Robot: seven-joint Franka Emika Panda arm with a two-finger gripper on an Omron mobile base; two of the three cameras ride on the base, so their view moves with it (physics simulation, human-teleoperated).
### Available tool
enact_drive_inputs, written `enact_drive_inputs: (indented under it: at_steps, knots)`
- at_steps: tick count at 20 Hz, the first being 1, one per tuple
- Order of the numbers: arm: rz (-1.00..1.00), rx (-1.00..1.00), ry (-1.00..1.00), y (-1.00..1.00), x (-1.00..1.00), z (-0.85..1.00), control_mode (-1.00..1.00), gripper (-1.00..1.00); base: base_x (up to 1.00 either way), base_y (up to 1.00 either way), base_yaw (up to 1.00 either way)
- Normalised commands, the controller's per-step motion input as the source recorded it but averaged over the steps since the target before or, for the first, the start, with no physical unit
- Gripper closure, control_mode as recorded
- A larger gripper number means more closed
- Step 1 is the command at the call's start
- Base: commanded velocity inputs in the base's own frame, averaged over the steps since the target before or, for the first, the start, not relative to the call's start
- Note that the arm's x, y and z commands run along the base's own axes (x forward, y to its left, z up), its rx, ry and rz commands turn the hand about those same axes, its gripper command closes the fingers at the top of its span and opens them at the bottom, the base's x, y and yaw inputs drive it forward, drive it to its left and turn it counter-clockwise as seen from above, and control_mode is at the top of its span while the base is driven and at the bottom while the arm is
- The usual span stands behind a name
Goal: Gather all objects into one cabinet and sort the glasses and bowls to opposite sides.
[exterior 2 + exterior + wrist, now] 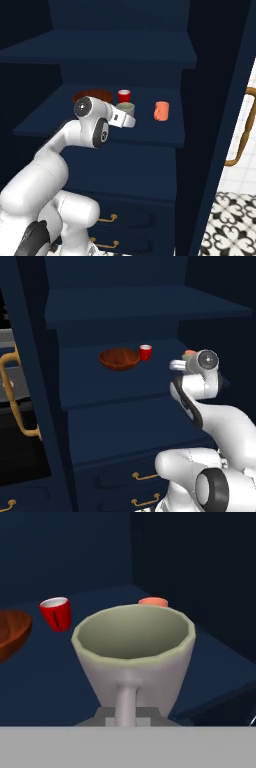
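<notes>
Writing: none readable.
End effector: clamped on a pale grey-green mug.
Red cup: glossy, white inside.
Bowl: wide, reddish-brown wood.

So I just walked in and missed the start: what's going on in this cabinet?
The gripper is shut on a pale grey-green mug, holding it by the handle over the middle shelf of the navy cabinet. On that shelf the wooden bowl and red cup sit to the left, and the salmon-orange cup to the right.
</notes>
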Motion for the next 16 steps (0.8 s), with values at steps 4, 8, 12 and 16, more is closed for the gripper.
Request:
enact_drive_inputs:
  at_steps: [4, 8, 12, 16]
  knots:
    - [0.00, 0.01, 0.00, -0.10, 0.48, -0.24, -1.00, 1.00, 0.00, 0.00, 0.00]
    - [0.00, 0.00, 0.00, -0.09, 0.44, -0.35, -1.00, 1.00, 0.00, 0.00, 0.00]
    - [0.00, 0.00, 0.00, -0.23, 0.27, -0.29, -1.00, 1.00, 0.00, 0.00, 0.00]
    - [0.00, 0.00, 0.00, -0.25, 0.33, -0.15, -1.00, 1.00, 0.00, 0.00, 0.00]
